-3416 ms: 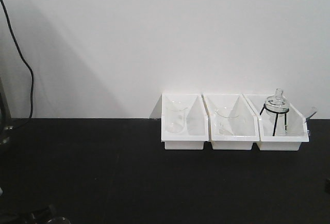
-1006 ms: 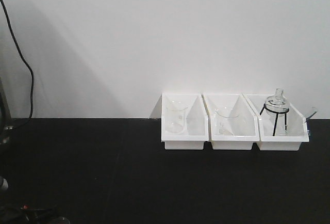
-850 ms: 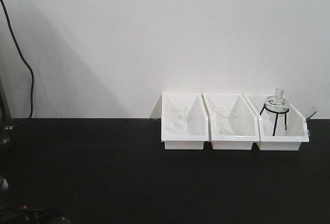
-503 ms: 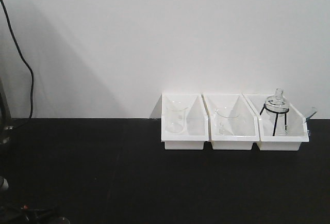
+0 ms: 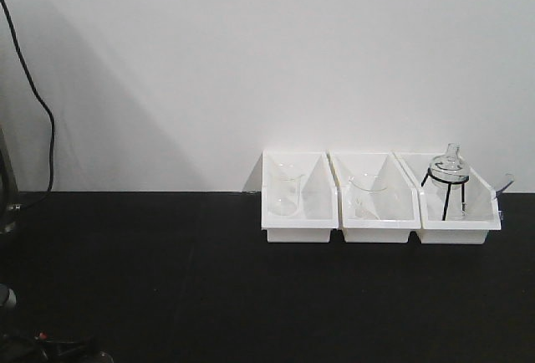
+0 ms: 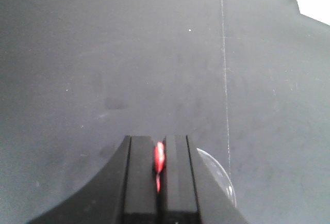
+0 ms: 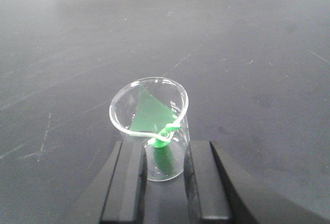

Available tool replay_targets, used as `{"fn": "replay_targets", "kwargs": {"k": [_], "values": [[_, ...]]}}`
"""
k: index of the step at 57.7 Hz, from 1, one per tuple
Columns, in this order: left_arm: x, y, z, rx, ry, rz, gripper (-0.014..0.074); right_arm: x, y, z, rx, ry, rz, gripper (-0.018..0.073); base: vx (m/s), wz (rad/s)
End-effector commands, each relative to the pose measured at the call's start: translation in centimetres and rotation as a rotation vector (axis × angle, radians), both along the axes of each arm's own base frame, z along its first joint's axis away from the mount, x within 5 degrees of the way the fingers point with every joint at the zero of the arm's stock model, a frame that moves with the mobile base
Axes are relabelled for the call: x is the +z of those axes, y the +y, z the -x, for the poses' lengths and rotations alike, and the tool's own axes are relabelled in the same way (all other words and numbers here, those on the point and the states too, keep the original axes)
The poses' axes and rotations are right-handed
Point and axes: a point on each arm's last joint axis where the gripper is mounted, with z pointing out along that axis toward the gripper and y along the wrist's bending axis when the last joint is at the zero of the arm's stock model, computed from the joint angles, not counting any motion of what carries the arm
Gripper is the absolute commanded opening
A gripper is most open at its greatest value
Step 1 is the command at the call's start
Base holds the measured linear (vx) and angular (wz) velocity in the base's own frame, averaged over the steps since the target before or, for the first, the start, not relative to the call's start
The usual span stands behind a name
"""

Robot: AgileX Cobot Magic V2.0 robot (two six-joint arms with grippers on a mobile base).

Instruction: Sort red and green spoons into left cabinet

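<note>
At the bottom edge of the L wrist view, the L gripper [image 6: 160,145] is cut off behind its fingertips. Its jaws are pressed together on the red spoon [image 6: 159,159]; only a short red strip shows btwn them, so bowl vs handle can't be told. A glass rim [image 6: 219,175] curves out just R of the fingers, mostly hidden. In the R wrist view, the R gripper [image 7: 164,149] has its fingers apart either side of a clear beaker [image 7: 149,105] upright on the black counter [image 7: 258,53]; can't tell whether they press the glass. The green spoon [image 7: 164,133] sits in that beaker, leaning on the near rim, its shape warped by the glass. Front view: three white bins in a row vs the wall. L bin [image 5: 299,227] holds a clear cup [image 5: 284,191], mid bin [image 5: 378,231] a second clear cup [image 5: 366,196], R bin [image 5: 456,233] a glass flask [image 5: 449,166] on a black tripod [image 5: 445,197]. Dark parts [image 5: 42,350] lower L are cut off, unclear.
</note>
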Motion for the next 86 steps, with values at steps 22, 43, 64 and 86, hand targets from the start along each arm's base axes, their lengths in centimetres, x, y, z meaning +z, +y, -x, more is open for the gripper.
{"fn": "replay_targets", "kwargs": {"k": [22,43,64,86], "values": [[2.0,-0.2,-0.7,0.004,-0.118,0.010,-0.0006,2.2,0.2,-0.6,0.014,-0.230,-0.009,0.0281,0.00,0.00],[2.0,-0.2,-0.7,0.004,-0.116,0.010,-0.0006,2.3,0.2,-0.6,0.021,-0.241,0.005,0.0281,0.00,0.00],[1.9,-0.2,-0.6,0.002,-0.106,0.010,-0.0006,3.1,0.2,-0.8,0.025,-0.291,0.019,0.0281,0.00,0.00],[1.8,-0.2,-0.5,-0.002,-0.091,0.009,-0.0006,3.3,0.0,-1.1,-0.003,-0.301,0.020,0.0281,0.00,0.00]]}}
